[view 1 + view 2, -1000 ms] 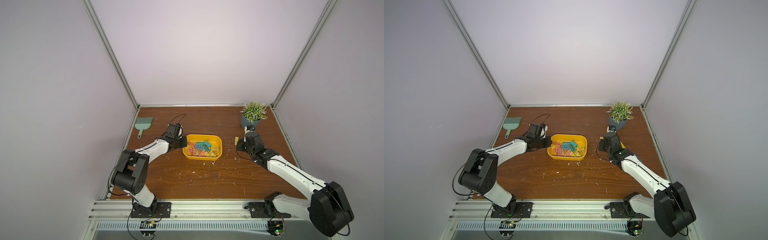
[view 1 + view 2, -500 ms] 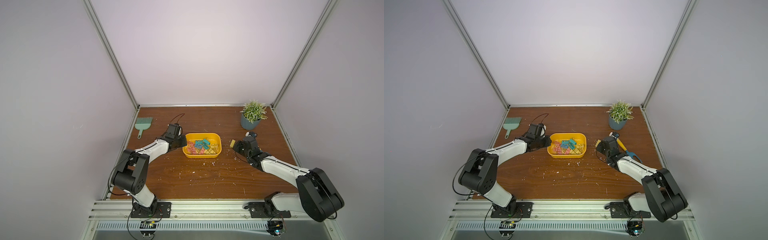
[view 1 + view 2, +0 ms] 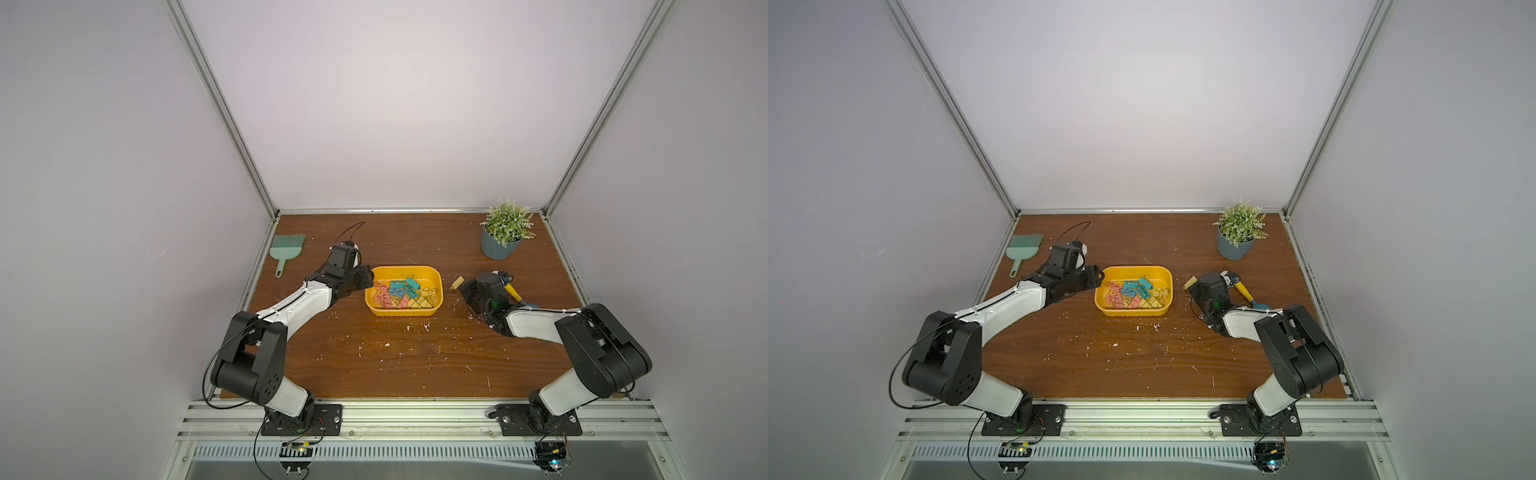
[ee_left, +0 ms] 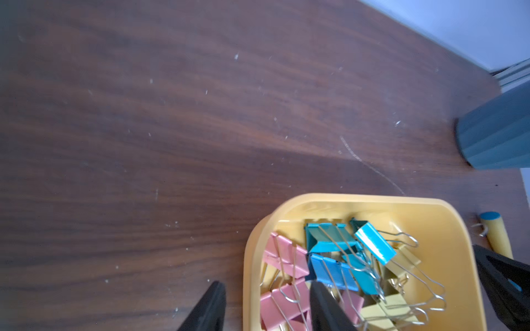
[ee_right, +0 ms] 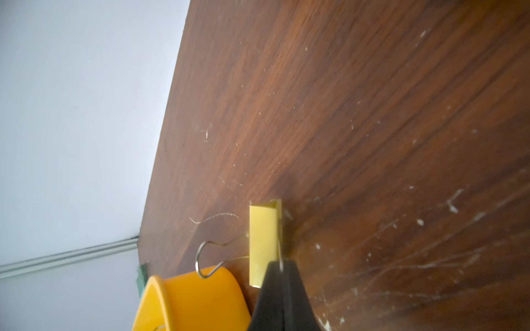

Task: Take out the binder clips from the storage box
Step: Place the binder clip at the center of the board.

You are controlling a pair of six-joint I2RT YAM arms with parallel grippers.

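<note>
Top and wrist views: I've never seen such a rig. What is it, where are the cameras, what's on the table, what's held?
Two robot arms stand at the table's near edge. Both top views look down from overhead; each wrist view comes from a camera on an arm. On the table: a yellow storage box of binder clips, a green brush, a potted plant, a yellow-handled tool. The right gripper pinches one yellow binder clip by its wire handle, outside the box. The left gripper is open, straddling the box wall.
</note>
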